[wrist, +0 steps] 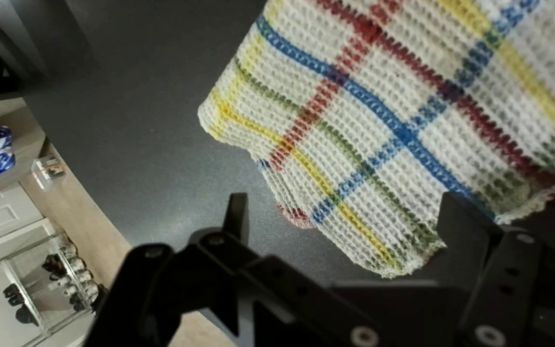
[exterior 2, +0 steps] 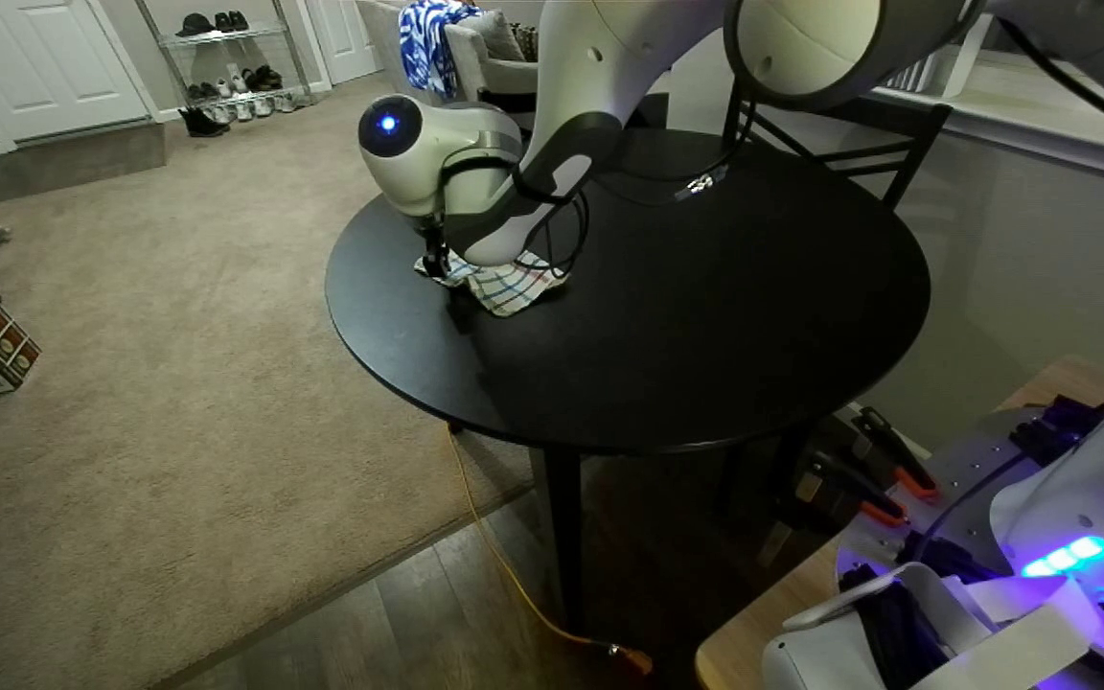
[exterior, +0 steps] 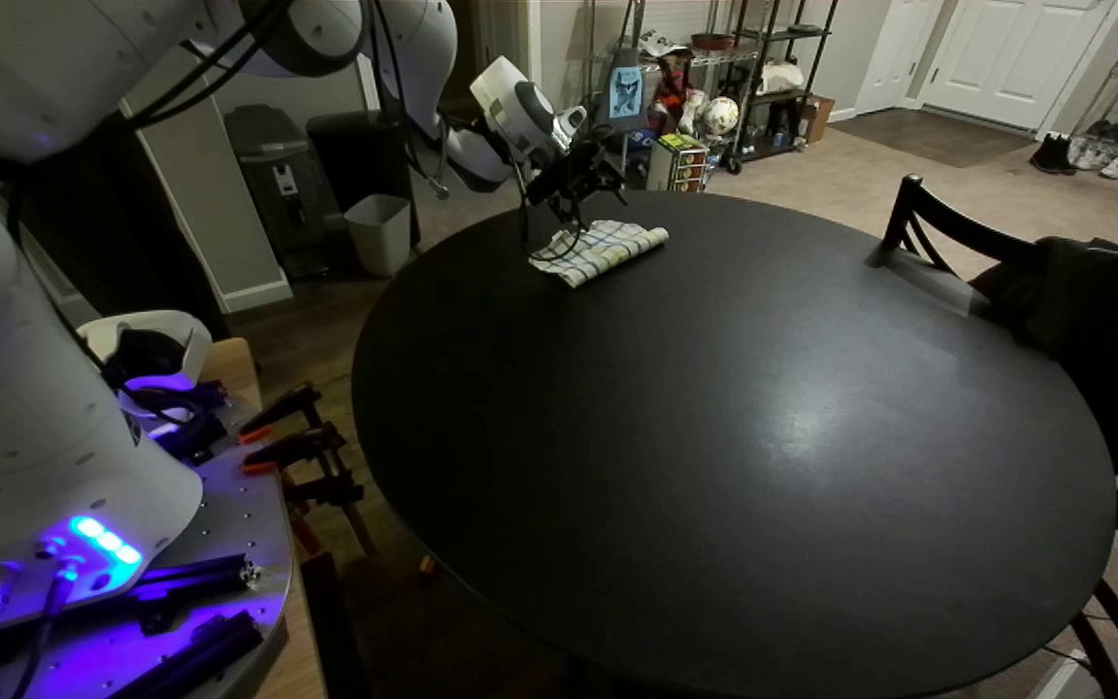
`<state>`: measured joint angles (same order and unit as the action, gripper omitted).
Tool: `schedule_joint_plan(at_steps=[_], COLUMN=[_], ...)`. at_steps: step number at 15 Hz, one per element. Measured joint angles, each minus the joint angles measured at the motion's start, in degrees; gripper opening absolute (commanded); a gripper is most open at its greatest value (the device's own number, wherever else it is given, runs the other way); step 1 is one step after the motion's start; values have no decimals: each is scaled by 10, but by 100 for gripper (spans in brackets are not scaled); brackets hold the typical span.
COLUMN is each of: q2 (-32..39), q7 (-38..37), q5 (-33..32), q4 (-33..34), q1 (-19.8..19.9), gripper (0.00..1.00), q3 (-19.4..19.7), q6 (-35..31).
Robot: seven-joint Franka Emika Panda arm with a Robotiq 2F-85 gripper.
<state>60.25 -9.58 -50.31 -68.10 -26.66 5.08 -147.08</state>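
A white woven cloth [wrist: 378,106] with red, blue, yellow and green stripes lies folded on the dark round table [exterior: 714,437]. In an exterior view the cloth [exterior: 608,250] rests near the table's edge; the arm partly covers the cloth [exterior 2: 514,287] in an exterior view. My gripper [wrist: 342,207] stands wide open, nothing gripped. A corner of the cloth shows in the gap between its fingers, and the right-hand finger [wrist: 465,226] overlaps the cloth's edge in the wrist view. Whether it touches the cloth, I cannot tell. From outside, the gripper [exterior: 598,184] hangs just above the cloth.
Black chairs [exterior: 957,228] stand at the table's side, with dark clothing over a backrest. A loose cable [exterior 2: 562,240] loops from the arm near the cloth. Clamps [exterior: 297,447] hold the robot's base bench. Shelves, a bin [exterior: 379,233] and a box [exterior: 677,163] stand beyond the table.
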Motion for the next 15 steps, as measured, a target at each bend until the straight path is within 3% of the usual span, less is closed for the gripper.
schedule_joint_plan(at_steps=[6, 15], q2=[-3, -110], q7=[-4, -87], q5=[0, -3], q4=[0, -82], q1=[-8, -101], gripper=[100, 100], q3=[8, 72], q6=[10, 151])
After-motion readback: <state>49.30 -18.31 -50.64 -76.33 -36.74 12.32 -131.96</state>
